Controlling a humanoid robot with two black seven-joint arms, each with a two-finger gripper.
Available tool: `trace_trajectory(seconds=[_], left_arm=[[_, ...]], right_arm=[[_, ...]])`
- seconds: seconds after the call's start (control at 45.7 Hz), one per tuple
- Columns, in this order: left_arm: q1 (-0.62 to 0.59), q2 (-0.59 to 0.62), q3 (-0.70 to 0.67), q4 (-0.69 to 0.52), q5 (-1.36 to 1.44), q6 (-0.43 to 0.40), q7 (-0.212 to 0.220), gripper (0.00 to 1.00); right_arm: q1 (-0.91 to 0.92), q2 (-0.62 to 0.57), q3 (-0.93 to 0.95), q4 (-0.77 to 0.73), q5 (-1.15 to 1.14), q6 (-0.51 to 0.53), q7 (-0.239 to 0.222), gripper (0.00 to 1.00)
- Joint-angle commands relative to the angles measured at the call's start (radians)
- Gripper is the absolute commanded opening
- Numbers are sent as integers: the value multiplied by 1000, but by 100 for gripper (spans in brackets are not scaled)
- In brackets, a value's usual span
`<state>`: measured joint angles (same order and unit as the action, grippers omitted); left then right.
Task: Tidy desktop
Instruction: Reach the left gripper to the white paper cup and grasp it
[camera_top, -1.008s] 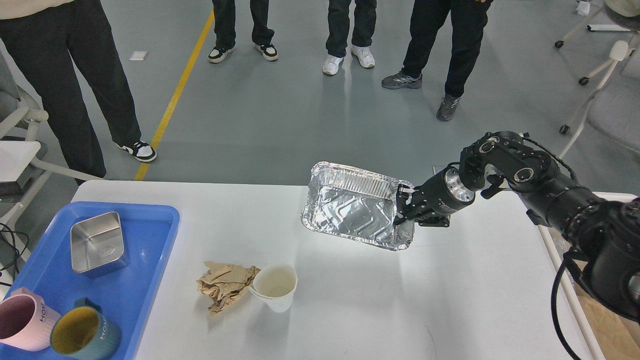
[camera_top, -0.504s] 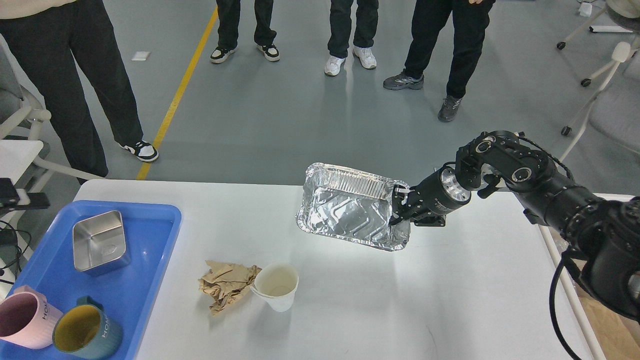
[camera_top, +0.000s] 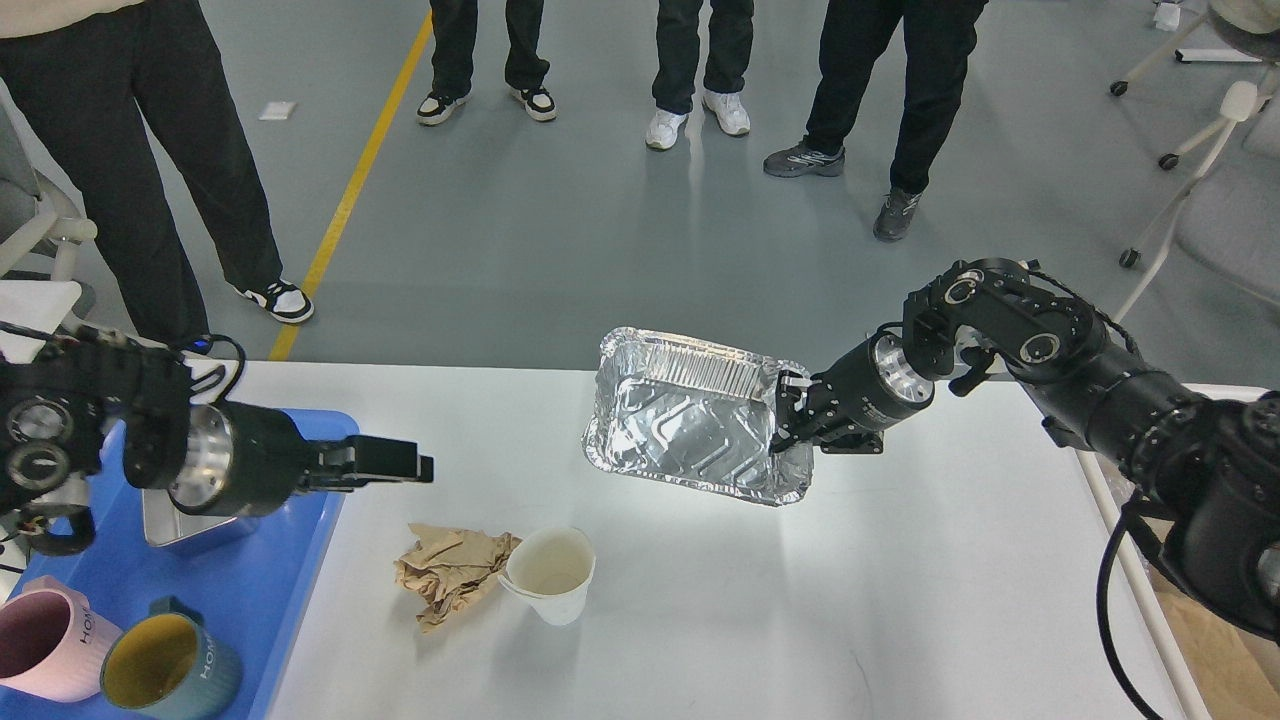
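Note:
The white desktop (camera_top: 900, 600) fills the lower view. My right gripper (camera_top: 790, 422) is shut on the right rim of a silver foil tray (camera_top: 690, 415) and holds it tilted above the middle of the desktop. My left gripper (camera_top: 400, 466) reaches in from the left over the blue tray's right edge, pointing right. Its fingers look like one dark bar, so I cannot tell its state. A crumpled brown paper (camera_top: 450, 572) and a white paper cup (camera_top: 550, 574) touch each other on the desktop below it.
A blue tray (camera_top: 270, 600) at the left holds a metal box (camera_top: 185, 530), partly hidden by my left arm, a pink mug (camera_top: 40, 645) and a teal mug (camera_top: 165, 665). Several people stand beyond the far edge. A beige surface (camera_top: 1215, 640) lies past the right edge.
My left arm has come into view from the left, over the blue tray. My right gripper has carried the foil tray slightly left and lower.

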<state>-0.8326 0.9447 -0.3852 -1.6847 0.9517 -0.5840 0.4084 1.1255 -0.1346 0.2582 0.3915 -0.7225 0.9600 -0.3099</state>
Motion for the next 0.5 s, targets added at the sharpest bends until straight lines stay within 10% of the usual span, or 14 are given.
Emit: trace_trajectory(seconds=[0.0,0.482], left_arm=[[-2,-131,71,49,100,4,15,94],[-3,-420,132,286,272,6,33,88]], right_arm=[[0,-2,1,1,0,0,0,0],[-6,-17,1,3,0,0,2,0]])
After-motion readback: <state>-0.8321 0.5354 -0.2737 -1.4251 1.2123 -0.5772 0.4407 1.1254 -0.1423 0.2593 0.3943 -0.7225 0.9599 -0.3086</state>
